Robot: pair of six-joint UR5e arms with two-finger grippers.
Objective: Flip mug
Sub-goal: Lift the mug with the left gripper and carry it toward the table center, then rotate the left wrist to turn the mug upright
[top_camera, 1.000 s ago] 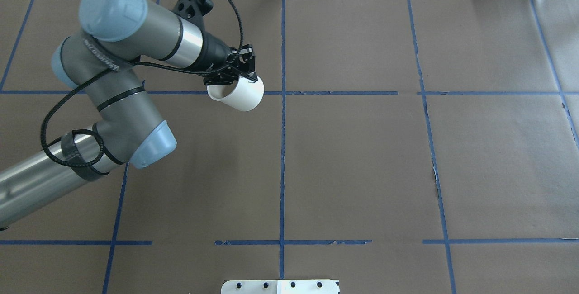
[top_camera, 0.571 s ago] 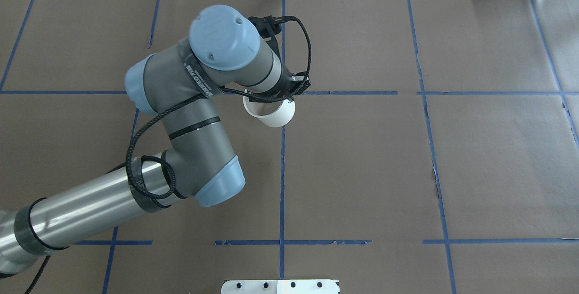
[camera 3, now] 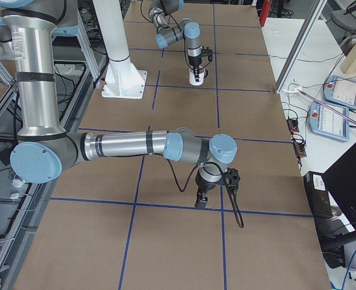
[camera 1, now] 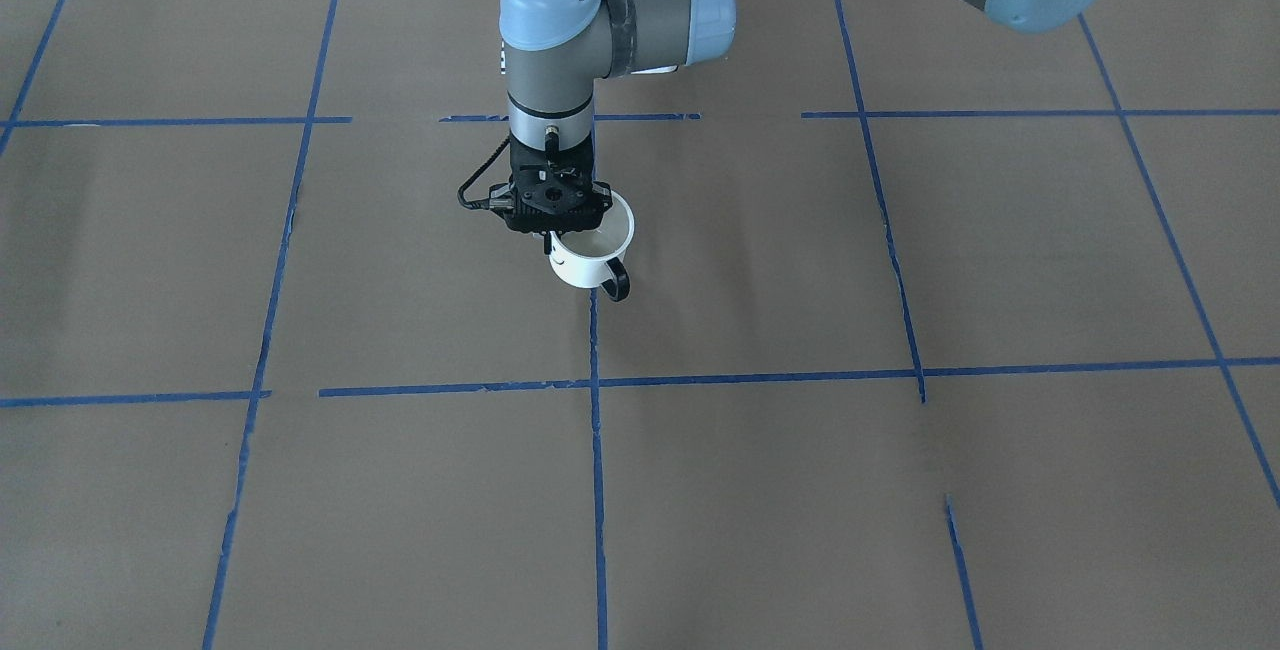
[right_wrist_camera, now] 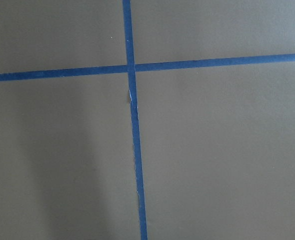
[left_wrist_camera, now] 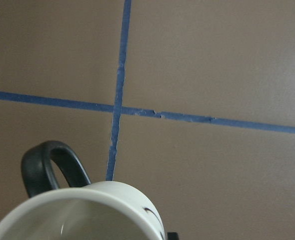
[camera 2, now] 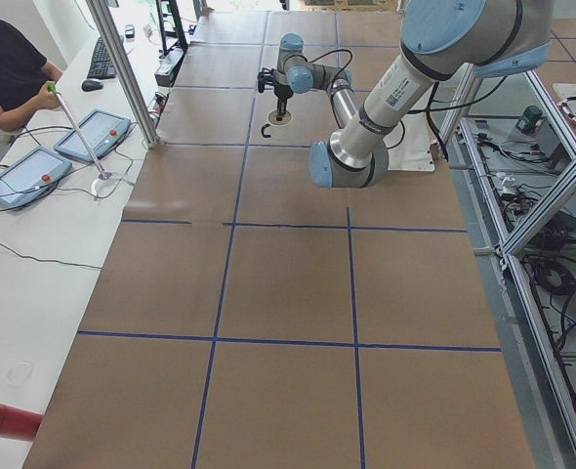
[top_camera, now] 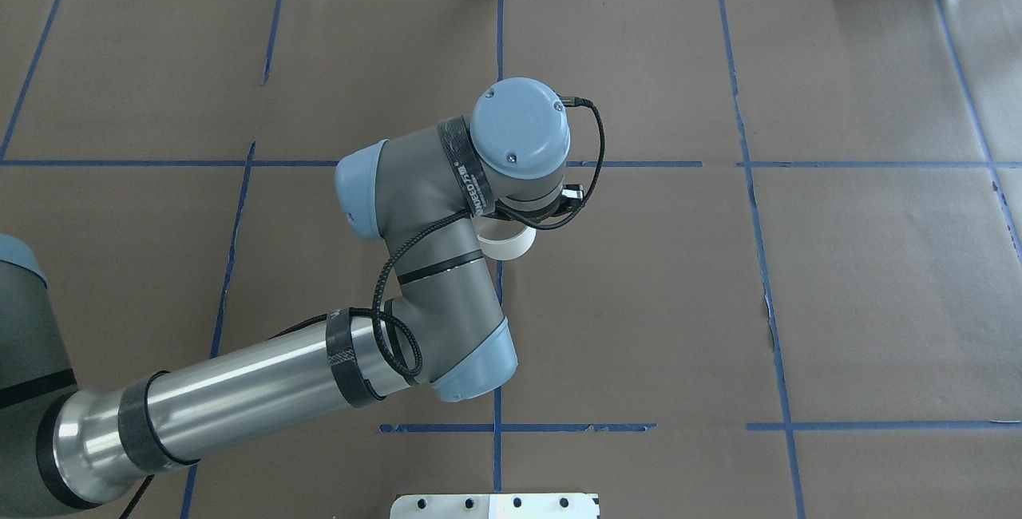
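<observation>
The white mug [camera 1: 590, 252] with a black loop handle [camera 1: 616, 282] hangs in my left gripper [camera 1: 556, 236], which is shut on its rim from above. The mug's mouth faces up, slightly tilted, close over a blue tape line near the table's middle. In the overhead view only a white sliver of the mug [top_camera: 506, 242] shows under the wrist. The left wrist view shows its rim [left_wrist_camera: 87, 200] and handle [left_wrist_camera: 47, 167]. My right gripper [camera 3: 201, 201] shows only in the exterior right view, low over the table; I cannot tell whether it is open or shut.
Brown paper with a blue tape grid [top_camera: 498, 327] covers the table. A white mounting plate [top_camera: 495, 505] lies at the near edge. A person sits at a side bench [camera 2: 15, 68] with control pads [camera 2: 93, 135].
My left arm has swung right and toward the robot with the mug. The wrist has turned, so the mug went from lying tilted sideways to mouth up under the wrist.
</observation>
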